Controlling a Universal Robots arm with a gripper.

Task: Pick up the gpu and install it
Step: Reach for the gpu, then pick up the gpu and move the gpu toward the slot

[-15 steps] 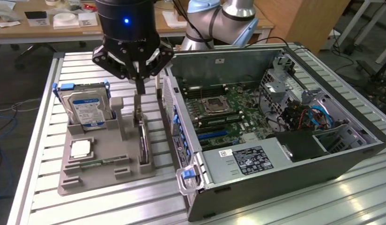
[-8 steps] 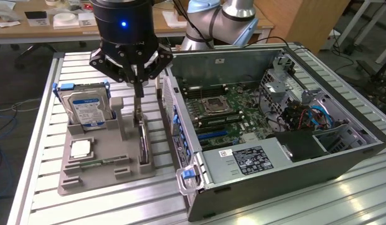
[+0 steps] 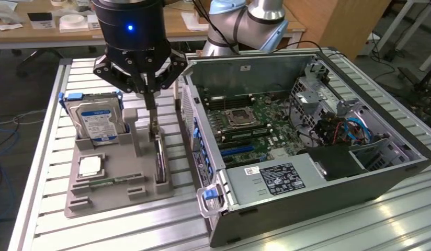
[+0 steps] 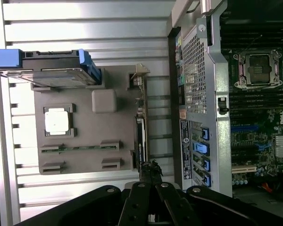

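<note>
At the exterior view's left a hard drive (image 3: 97, 121) stands upright in a grey holder (image 3: 114, 203) on the slatted table. The gpu (image 3: 159, 159) stands on edge in the slot along the holder's right side, just beside the open computer case (image 3: 327, 204). Its long axis runs from far to near, parallel to the case's rear wall. The gripper (image 3: 151, 106) hangs above the card, toward its near end. The fingers are pressed together on nothing and sit apart from the card's top edge, so the card lies straight below the tips. The exterior view hides that vertical gap. The wrist view looks down along the fingers and shows the card as a thin line, with a pale bracket at one end and a black cooler along one face. Beyond it, that view shows the motherboard (image 4: 259, 108) with its slots inside the case.
</note>
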